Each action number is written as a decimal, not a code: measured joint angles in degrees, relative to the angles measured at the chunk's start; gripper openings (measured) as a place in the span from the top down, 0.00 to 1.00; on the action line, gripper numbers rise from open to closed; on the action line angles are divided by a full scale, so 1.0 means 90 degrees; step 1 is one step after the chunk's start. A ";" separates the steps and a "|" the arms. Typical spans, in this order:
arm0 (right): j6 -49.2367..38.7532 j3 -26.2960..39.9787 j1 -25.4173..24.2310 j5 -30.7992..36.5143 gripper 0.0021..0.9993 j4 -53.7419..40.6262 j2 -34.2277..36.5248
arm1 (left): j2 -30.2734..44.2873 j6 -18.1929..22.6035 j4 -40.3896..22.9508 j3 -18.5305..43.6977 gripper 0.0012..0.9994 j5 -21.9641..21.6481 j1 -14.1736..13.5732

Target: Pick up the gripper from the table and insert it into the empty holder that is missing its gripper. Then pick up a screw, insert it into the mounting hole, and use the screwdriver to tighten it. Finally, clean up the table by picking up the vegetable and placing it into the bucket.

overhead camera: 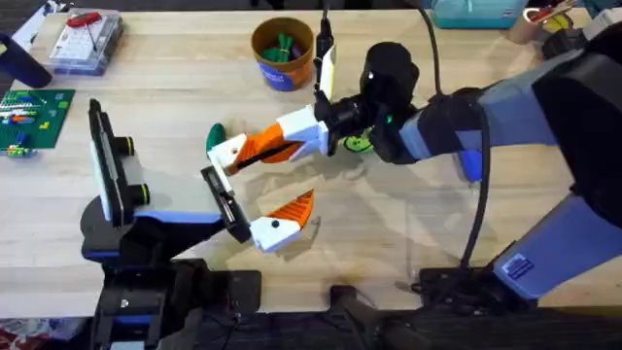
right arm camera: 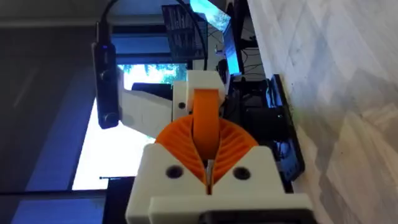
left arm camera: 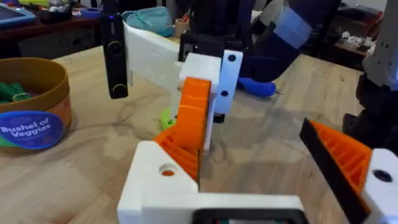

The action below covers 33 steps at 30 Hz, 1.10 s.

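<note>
One finger of the left gripper, a white block with an orange wedge, sits at the upper end of the black holder. My right gripper reaches in from the right and is shut beside the wedge; its ribbed pads press together. The left gripper stands open, its two fingers far apart. The bucket holds green pieces at the table's back. A dark green vegetable lies behind the white block. The blue-handled screwdriver lies beyond.
A tall black plate with yellow-ringed knobs stands at the left. A clear parts box and a green board sit at the back left. A lime-green item lies under the right arm.
</note>
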 joint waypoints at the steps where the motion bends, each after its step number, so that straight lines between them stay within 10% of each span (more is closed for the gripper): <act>1: 0.0000 0.0000 0.0000 0.0000 1.00 0.0000 0.0000 | 0.0000 0.0000 0.0000 0.0000 0.01 0.0001 0.0000; 18: 0.0002 0.0000 0.0000 -0.0002 0.95 -0.0006 0.0000 | 0.0000 0.0001 0.0000 0.0000 0.01 -0.0002 0.0000; 26: -0.0019 0.0000 0.0117 0.0044 0.03 -0.0086 0.0129 | -0.0001 0.0052 -0.0002 0.0000 0.01 0.0045 -0.0015; 33: -0.0019 0.0000 0.0120 0.0046 0.00 -0.0091 0.0132 | 0.0000 0.0056 -0.0002 0.0001 0.01 0.0045 -0.0015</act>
